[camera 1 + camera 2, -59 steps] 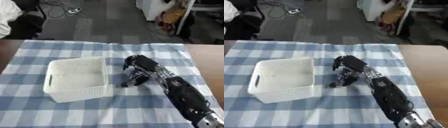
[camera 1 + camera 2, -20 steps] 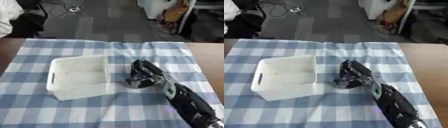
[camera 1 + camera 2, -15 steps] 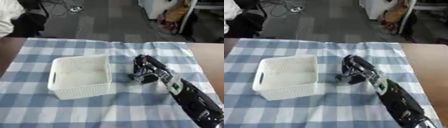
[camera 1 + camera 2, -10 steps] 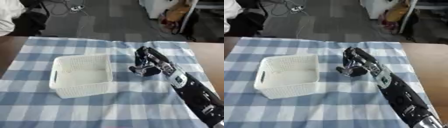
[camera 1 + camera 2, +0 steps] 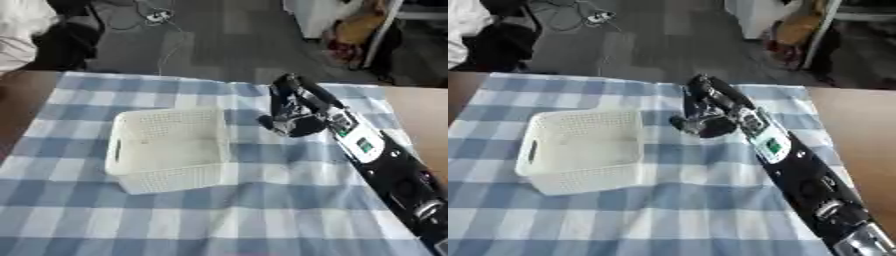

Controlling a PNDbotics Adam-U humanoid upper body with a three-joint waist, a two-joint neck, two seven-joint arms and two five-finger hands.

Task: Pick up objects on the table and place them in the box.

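Change since earlier: right hand (image 5: 293, 107) now farther from the robot and closer to the basket's far right corner; hand raised off the cloth.
Fingers (image 5: 697, 102): curled downward; exact shape of what shows beneath them not clear, only a dark rounded lump with a paler fleck; whether anything is held cannot be told.
Right hand position: just right of the basket, outside it, over the checked cloth; not touching the cloth.
Right arm (image 5: 385, 165): black with silver joints and a small green patch, entering from the lower right corner and running diagonally up to the hand.
Box: one white perforated basket (image 5: 166, 147), slot handle on its left wall, standing on the cloth left of the hand; inside looks bare white.
Surface: blue and white checked cloth (image 5: 262, 210) covering most of the desk (image 5: 418, 107); brown wood showing at the right and left edges.
Room: grey floor beyond the far edge, cables (image 5: 157, 17) lying on it, dark and pale shapes at upper left, yellowish clutter at upper right.
Count: one basket, one robot hand in view.
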